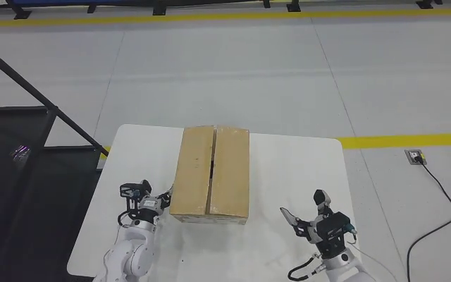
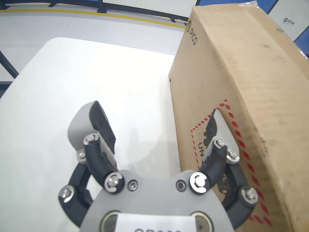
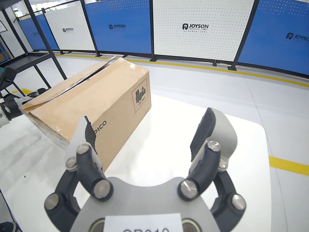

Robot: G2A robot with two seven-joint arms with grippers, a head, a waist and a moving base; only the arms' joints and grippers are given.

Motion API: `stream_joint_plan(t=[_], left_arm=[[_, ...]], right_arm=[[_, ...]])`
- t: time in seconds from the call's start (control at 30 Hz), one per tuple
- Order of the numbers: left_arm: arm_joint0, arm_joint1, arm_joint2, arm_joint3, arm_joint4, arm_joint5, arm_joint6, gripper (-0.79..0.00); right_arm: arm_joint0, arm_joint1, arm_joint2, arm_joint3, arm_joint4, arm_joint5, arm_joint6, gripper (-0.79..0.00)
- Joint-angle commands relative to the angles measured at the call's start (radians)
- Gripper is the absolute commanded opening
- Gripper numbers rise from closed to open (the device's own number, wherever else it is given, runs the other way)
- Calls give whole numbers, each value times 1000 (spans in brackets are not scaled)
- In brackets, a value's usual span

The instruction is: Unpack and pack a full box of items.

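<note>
So the brown cardboard box (image 1: 211,173) sits lengthwise in the middle of the white tabletop (image 1: 296,183), a bit toward the robot's left. Its two top flaps are folded down and meet at a seam along the centre. From the right wrist view that seam gapes a little at the far end, so I'd guess it isn't taped tight (hard to be sure). The left gripper (image 2: 155,112) has its fingers spread wide, right alongside the box's left wall near the front corner. One finger is either touching the cardboard or just beside it, I can't tell which. The right gripper (image 1: 303,206) is also spread wide with nothing in it, hanging over bare tabletop well apart from the box's right side. Unpacking hasn't started, so the flaps have to come up first. My worry is that the tabletop looks slick and nothing is bracing the box. If one arm pries at a flap alone, the whole thing could skid or twist instead of opening. That left finger could also snag the wall and shove the box sideways, and a bad angle on the flap edge might crease or tear the cardboard.
</note>
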Motion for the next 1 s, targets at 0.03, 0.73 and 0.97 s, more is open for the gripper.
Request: stream_joint_plan(t=[0.03, 0.73, 0.97], left_arm=[[0, -3, 14, 3, 25, -2, 9, 0], [25, -12, 83, -63, 133, -82, -30, 0], [44, -12, 95, -96, 168, -110, -47, 0]], right_arm=[[0, 0, 0, 0, 0, 1, 0, 0], [0, 0, 0, 0, 0, 1, 0, 0], [0, 0, 0, 0, 0, 1, 0, 0]])
